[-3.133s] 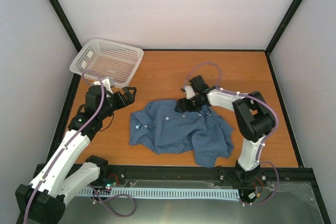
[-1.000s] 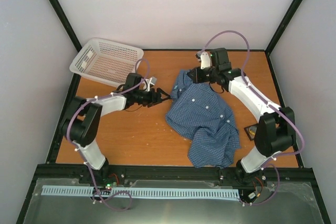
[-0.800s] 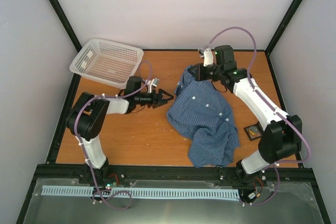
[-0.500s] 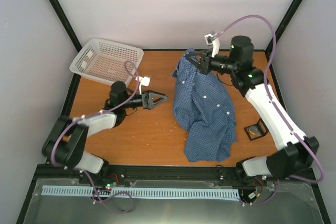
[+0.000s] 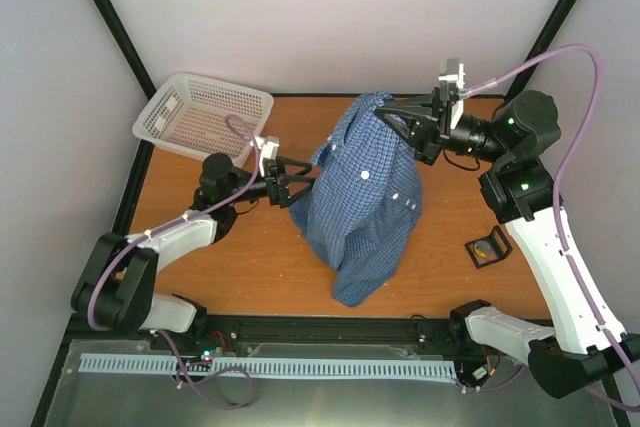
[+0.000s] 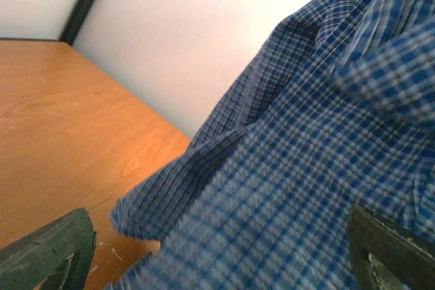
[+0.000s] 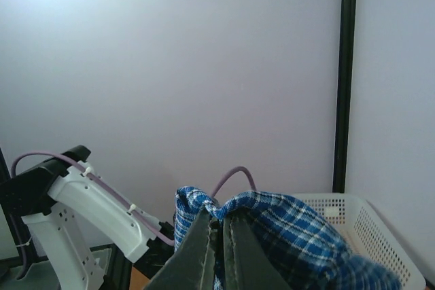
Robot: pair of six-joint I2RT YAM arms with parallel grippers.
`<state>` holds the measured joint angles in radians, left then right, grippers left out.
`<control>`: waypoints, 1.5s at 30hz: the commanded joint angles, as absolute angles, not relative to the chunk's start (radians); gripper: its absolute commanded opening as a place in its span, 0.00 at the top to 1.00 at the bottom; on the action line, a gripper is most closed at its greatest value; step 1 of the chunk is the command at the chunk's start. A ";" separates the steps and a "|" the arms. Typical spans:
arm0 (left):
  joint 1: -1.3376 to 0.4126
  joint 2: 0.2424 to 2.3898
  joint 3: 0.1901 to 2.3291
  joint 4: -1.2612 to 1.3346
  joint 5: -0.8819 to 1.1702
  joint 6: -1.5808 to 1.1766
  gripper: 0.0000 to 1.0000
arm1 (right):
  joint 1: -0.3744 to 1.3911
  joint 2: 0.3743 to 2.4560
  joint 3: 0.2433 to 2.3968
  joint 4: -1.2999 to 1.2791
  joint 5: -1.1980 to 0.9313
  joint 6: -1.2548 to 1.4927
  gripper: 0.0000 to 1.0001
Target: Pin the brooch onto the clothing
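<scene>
Raised higher than 0.5 s ago, the right pincer (image 5: 385, 113) pinches the shirt (image 5: 365, 197) by its top edge, and the cloth hangs down toward the bench (image 5: 250, 257). The left pincer (image 5: 300, 182), spread wide, is at the shirt's left edge. 1 small black box (image 5: 487, 248) lies on the bench, apart from the shirt.

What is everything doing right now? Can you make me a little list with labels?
shirt: blue checked, held up by its top, hanging down over the table
right gripper: shut on the shirt's top
left gripper: open, fingers wide, right next to the shirt
basket: white, at the far left corner
small black box: on the table by the right arm
brooch: too small to make out
</scene>
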<state>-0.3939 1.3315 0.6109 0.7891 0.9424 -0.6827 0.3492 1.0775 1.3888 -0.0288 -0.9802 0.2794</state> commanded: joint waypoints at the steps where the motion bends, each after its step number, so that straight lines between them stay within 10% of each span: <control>1: -0.414 1.422 0.704 1.079 1.141 -0.817 0.01 | 0.354 1.085 1.380 0.000 -0.974 0.287 0.97; 8: -0.503 1.519 0.743 1.597 1.307 -1.203 0.06 | 0.354 1.086 1.408 -0.095 -0.900 0.222 0.97; 14: -0.565 1.454 0.762 1.448 1.348 -1.138 0.12 | 0.354 1.097 1.438 -0.123 -0.815 0.201 0.97; 24: -0.558 1.226 1.113 0.211 0.949 -0.331 0.98 | 0.354 1.053 1.537 -0.298 -0.614 0.065 0.97; 30: -0.558 1.110 1.498 -0.100 0.726 -0.075 0.99 | 0.354 0.930 1.609 -0.338 -0.512 -0.030 0.97; 45: -0.559 1.189 1.966 -0.172 0.951 -0.071 0.99 | 0.354 0.799 1.671 -0.139 -0.593 0.125 0.97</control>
